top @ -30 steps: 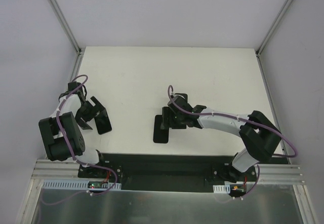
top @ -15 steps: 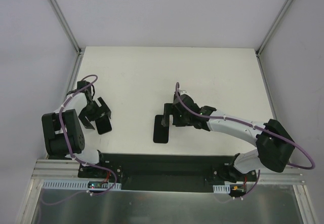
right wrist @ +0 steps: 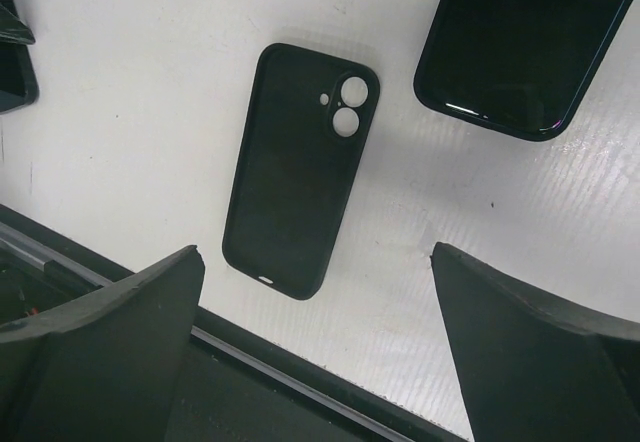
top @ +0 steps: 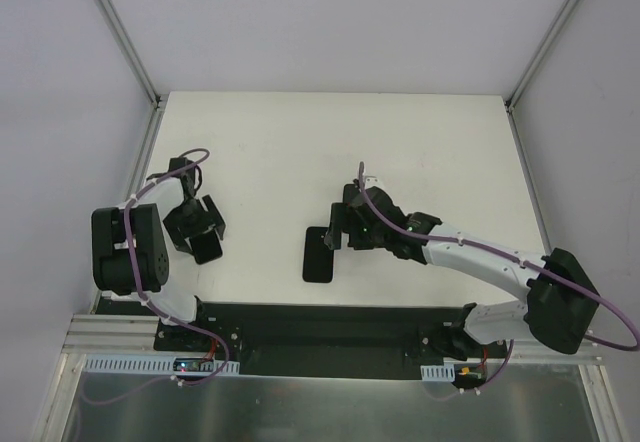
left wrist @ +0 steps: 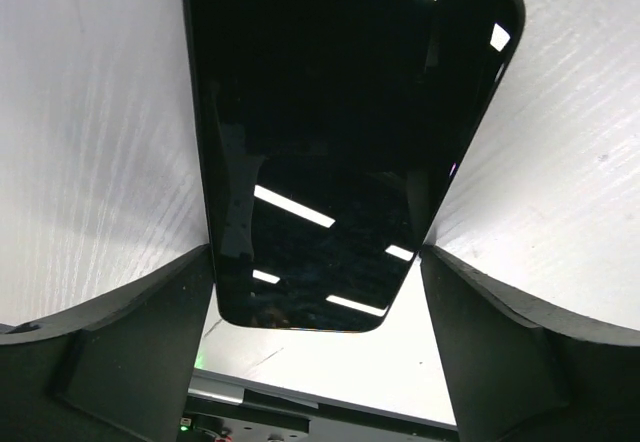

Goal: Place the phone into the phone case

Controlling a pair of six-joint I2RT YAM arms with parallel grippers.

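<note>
Right gripper [right wrist: 315, 250] has let go of the phone [right wrist: 520, 37], jaws wide

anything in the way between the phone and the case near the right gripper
Nothing visible. In the right wrist view the phone lies apart from the case, with only bare table between them. The right gripper hangs open over the case, and nothing sits between its fingers and the case either.
</note>
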